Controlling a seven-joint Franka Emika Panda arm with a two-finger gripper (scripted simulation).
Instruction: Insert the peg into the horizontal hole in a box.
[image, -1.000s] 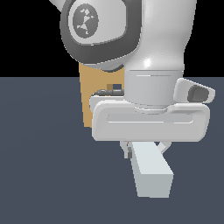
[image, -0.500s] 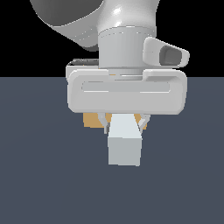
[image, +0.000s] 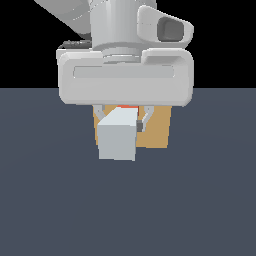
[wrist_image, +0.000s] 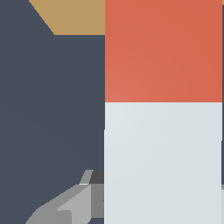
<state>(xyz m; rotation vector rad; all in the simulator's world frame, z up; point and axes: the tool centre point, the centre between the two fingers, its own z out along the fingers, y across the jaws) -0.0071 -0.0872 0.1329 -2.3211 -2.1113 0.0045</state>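
Claw (image: 121, 120) is clamped on the peg (image: 117, 139), which blocks most of the box (image: 157, 131); hole's totally hidden.

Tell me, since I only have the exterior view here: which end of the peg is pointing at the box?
Observer: The red-orange end; the wrist view shows the peg with its red section leading toward the box.
Operator: Has it reached the box?
Observer: The wrist view cannot settle it; the red end runs out of the picture alongside the tan surface.
Operator: Is the hole visible there?
Observer: No. Only a plain tan corner shows; the gripper is shut on the peg.
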